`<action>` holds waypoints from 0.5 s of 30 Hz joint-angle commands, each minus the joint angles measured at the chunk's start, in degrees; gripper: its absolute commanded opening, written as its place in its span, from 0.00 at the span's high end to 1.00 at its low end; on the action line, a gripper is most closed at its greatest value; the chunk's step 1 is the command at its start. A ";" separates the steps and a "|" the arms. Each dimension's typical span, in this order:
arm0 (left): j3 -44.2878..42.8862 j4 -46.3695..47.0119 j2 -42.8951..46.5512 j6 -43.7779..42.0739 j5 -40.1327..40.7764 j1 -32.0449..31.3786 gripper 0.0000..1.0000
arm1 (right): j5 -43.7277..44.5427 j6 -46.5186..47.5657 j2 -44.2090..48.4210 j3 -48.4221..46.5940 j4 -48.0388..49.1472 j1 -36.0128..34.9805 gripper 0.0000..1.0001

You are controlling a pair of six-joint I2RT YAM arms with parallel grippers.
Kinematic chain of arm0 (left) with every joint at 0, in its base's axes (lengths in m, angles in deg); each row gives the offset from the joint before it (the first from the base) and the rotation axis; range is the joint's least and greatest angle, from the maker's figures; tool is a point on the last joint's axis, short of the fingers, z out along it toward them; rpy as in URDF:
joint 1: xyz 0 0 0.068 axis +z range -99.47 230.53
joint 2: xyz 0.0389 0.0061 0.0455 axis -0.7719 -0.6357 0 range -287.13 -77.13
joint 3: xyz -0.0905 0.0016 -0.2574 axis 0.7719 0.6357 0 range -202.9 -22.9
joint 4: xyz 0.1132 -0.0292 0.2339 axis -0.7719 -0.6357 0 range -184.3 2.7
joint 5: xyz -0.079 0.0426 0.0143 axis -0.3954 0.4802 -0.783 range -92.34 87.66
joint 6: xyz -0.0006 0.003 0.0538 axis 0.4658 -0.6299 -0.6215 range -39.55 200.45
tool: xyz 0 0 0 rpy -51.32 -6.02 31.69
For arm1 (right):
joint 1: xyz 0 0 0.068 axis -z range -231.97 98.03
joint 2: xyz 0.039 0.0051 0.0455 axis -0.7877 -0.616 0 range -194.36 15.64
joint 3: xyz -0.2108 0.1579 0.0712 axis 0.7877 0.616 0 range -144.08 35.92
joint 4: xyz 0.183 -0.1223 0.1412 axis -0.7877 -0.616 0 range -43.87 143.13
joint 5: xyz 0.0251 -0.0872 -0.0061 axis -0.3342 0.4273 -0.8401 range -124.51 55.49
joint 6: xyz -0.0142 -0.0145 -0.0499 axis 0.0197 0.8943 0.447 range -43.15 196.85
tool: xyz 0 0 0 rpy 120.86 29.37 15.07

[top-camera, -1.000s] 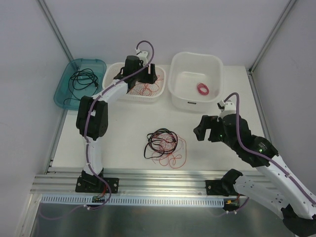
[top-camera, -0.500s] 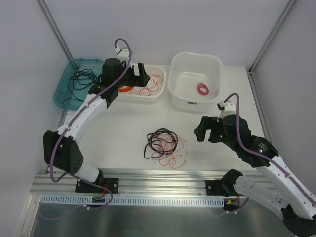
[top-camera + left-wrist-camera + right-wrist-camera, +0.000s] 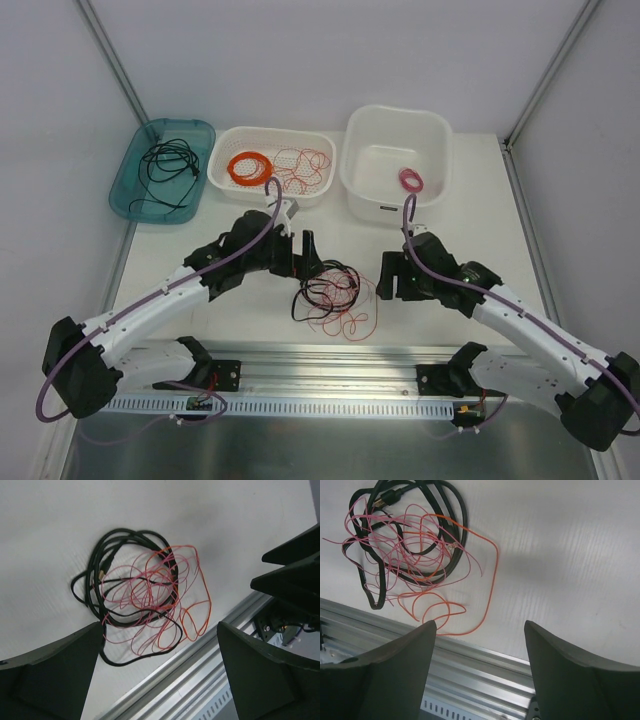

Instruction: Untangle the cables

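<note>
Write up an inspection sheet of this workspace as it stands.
Surface: white table, no spills seen.
Job's things: cable tangle of black, orange and pink wires in overlapping loops, lying near the front edge.
Clutter: teal tray holding a black cable; white basket with an orange coil and loose red wire; white tub with a small pink coil.
Grippers: left gripper open, left of the tangle; right gripper open, right of it; neither holds anything.
Cables: purple harness along each arm, away from the tangle.
Surroundings: white walls; aluminium rail at the near edge.
</note>
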 commanded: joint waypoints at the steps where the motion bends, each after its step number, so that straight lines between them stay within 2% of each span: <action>1: 2.28 -0.10 -0.27 6.24 3.10 -4.43 0.01 | -7.36 -7.44 -1.26 2.34 5.26 -0.30 0.27; 6: 0.54 0.08 -7.29 8.53 6.89 -8.66 0.01 | -8.88 -16.05 -4.51 6.65 10.19 -1.70 0.29; 15: -3.60 0.61 -18.73 11.43 10.75 -10.60 0.01 | -8.97 -21.24 -12.42 6.74 12.30 -5.75 0.31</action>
